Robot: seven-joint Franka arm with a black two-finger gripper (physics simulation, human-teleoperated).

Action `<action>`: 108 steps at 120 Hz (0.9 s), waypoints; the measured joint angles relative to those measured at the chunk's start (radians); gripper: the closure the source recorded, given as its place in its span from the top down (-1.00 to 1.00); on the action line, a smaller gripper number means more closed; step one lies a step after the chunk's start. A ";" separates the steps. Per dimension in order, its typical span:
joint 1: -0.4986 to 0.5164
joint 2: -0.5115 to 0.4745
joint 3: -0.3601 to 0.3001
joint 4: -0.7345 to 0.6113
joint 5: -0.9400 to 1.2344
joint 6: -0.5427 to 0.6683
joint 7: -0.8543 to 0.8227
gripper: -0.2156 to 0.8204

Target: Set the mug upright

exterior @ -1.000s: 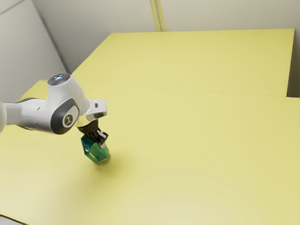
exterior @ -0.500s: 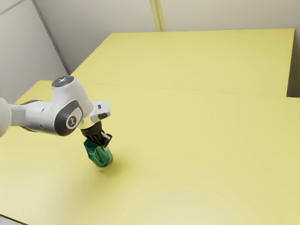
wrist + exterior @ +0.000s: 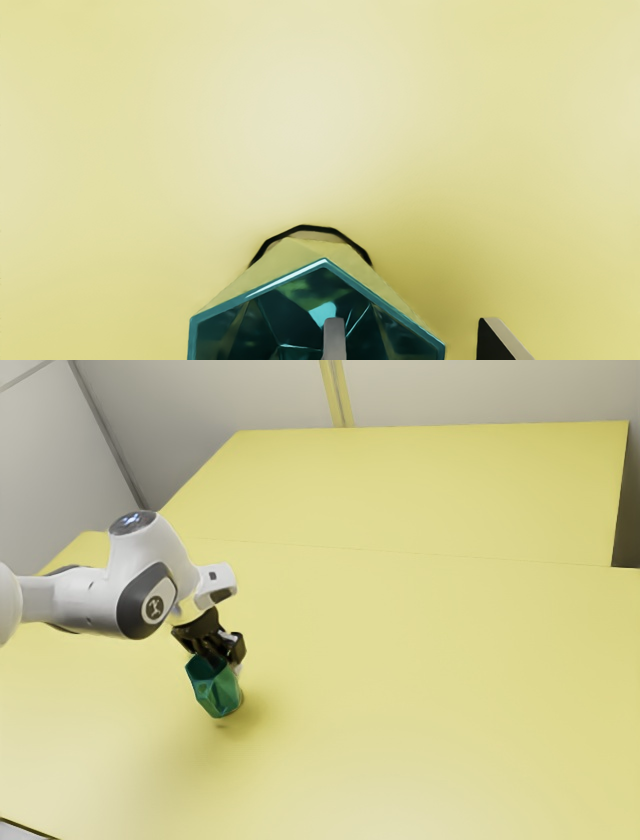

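At the green mug, the gripper slants downward, fingers apart.

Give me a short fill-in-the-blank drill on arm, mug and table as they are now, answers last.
The table is coloured ____.
In the exterior view, the arm comes in from the view's ____ side.
In the wrist view, one finger shows against the opening of the mug, and the other finger shows ____ its rim.
The gripper is ____, not shut.

Missing words: yellow; left; outside; open.
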 joint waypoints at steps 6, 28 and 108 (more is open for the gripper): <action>-0.008 0.003 0.001 0.021 -0.003 -0.017 -0.001 -0.08; -0.032 0.018 0.009 0.056 -0.008 -0.056 -0.004 0.07; -0.117 0.197 0.163 0.896 0.039 -0.636 0.122 0.55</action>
